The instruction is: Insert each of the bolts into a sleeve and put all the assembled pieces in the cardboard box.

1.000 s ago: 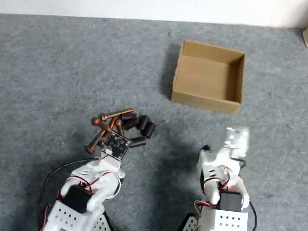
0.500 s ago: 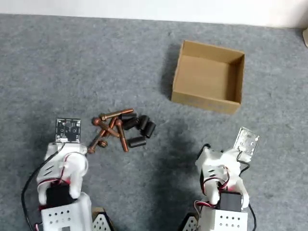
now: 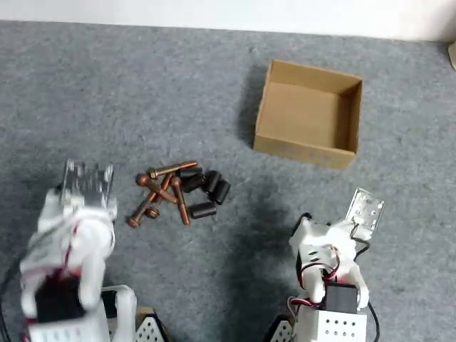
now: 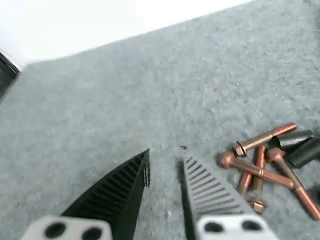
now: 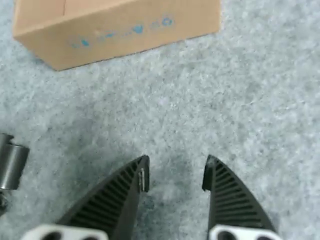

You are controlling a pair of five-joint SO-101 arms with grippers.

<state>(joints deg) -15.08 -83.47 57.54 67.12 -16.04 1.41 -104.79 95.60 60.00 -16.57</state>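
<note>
Grey carpet [image 3: 107,85] bears perhaps five bolts [image 3: 160,192] heaped against black sleeves [image 3: 204,187], cardboard box [image 3: 303,149] far right; left gripper [image 4: 165,157] and right gripper [image 5: 177,160] both parted.

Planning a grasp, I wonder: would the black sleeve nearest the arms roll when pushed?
Probably yes: the black sleeve looks cylindrical and lies on its side. The fuzzy grey carpet would likely stop it soon. It seems small and rigid, so probably light.
</note>
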